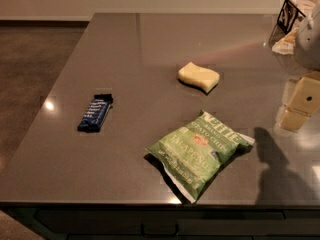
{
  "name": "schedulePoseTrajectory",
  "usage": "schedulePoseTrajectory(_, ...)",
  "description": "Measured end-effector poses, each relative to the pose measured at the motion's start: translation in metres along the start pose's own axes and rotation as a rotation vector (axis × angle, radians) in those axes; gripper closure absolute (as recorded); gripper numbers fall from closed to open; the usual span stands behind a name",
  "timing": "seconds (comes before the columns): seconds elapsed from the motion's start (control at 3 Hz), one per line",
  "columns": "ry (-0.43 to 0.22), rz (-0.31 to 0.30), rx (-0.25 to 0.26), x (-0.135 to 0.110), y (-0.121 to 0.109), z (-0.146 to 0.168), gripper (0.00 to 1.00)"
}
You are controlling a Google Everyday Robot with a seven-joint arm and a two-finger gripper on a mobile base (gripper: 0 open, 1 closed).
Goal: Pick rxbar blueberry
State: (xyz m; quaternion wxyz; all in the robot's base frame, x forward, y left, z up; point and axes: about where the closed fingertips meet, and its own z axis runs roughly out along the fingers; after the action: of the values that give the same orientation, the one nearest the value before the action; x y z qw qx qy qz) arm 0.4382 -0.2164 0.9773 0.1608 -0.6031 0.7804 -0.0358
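The rxbar blueberry (95, 113) is a slim dark blue bar with white lettering and black ends. It lies flat on the grey table (130, 59), on the left side, its long axis running away from the front edge. My gripper (299, 106) shows as pale cream blocks at the far right edge of the camera view, above the table's right side. It is far to the right of the bar and holds nothing that I can see. Part of the arm is cut off by the frame edge.
A green chip bag (199, 151) lies near the front edge, between the bar and the gripper. A pale yellow sponge (199, 76) sits mid-table. A black wire holder (292, 14) and white paper (285, 44) are at the far right corner. The floor drops off left.
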Motion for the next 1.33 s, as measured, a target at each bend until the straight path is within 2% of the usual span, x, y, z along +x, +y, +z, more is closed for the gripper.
schedulePoseTrajectory(0.33,0.000,0.000,0.000,0.000,0.000,0.000,0.00)
schedulePoseTrajectory(0.67,-0.022,-0.034,-0.004,-0.017,-0.008,0.002,0.00)
schedulePoseTrajectory(1.0,-0.092,-0.150,-0.029,-0.062,-0.018,0.015,0.00)
schedulePoseTrajectory(1.33,-0.160,-0.316,-0.066,-0.116,-0.016,0.035,0.00)
